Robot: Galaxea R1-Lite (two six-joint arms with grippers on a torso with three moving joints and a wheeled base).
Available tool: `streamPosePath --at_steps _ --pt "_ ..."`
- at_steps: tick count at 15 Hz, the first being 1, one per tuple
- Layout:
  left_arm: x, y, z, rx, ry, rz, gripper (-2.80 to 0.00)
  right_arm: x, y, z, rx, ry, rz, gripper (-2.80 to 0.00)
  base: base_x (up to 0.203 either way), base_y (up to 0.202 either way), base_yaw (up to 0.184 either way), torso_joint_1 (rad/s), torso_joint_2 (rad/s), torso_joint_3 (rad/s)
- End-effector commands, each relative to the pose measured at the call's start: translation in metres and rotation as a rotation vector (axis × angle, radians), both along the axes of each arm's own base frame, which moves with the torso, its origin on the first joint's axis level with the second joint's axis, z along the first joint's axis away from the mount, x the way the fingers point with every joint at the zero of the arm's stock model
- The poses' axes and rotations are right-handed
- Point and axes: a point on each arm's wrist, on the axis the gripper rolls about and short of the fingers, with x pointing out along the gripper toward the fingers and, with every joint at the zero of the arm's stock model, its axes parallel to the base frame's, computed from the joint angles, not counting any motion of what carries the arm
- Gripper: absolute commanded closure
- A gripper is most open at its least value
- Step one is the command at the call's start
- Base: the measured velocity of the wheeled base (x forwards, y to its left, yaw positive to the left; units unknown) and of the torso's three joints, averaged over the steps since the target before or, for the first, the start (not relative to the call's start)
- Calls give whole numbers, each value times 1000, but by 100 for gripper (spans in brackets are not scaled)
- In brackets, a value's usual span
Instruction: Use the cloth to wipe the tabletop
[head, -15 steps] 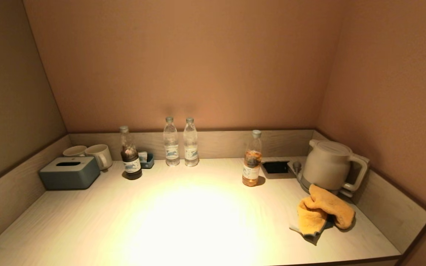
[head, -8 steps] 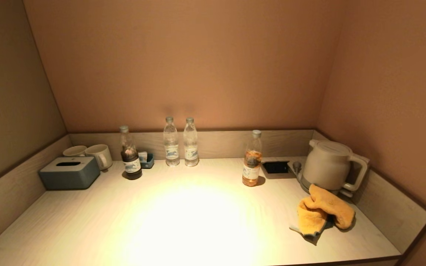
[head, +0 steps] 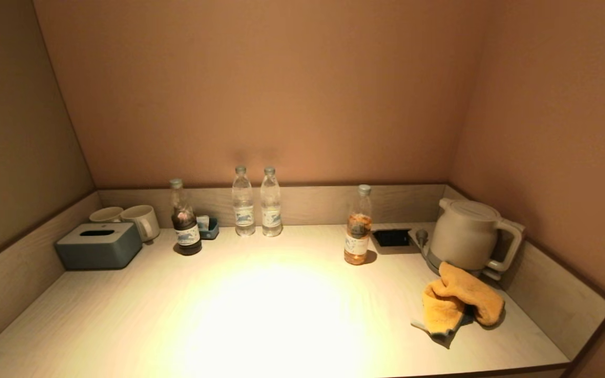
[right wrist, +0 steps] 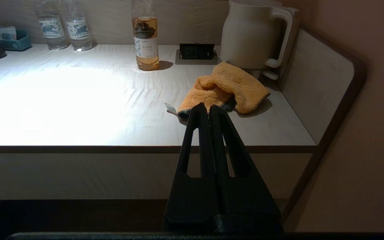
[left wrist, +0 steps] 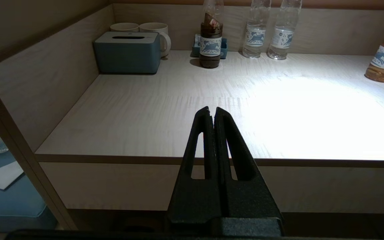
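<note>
The cloth (head: 457, 305) is orange and lies in a crumpled heap on the desk (head: 260, 315), near the front right corner. It is just in front of the white kettle (head: 468, 236), and its back edge seems to touch the kettle's base. A small gray edge of the cloth peeks out at the front.

The right hand (right wrist: 209, 107) is out in front of the desk edge, low down, and does not show in the head view. Its two black fingers are pressed together and hold nothing. In the right wrist view its tips line up with the near edge of the cloth, but it sits short of the desk and does not touch the cloth.

The left hand (left wrist: 212, 109) is also in front of the desk, near the left side. Its fingers are pressed together too, and it holds nothing.

A bright patch of light falls on the middle of the desk. At the back wall stand two clear bottles (head: 256, 202) side by side. To their left is a dark bottle (head: 185, 224), with a small blue tray (head: 208, 228) just behind it. Farther left are two white mugs (head: 126, 218) and a gray tissue box (head: 98, 245) in front of them. An amber bottle (head: 358, 228) stands to the right of the middle. Between it and the kettle is a black socket (head: 391, 238) set into the desk.
</note>
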Motion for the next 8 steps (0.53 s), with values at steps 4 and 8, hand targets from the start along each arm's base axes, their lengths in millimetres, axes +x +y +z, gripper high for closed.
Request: streamPosePath --at_steps 4,8 --pt "0 0 0 0 -1 0 0 0 0 0 2 -1 0 0 0 0 0 0 0 0" --pt "0 0 0 0 -1 0 0 0 0 0 4 1 -2 0 0 0 0 0 0 0"
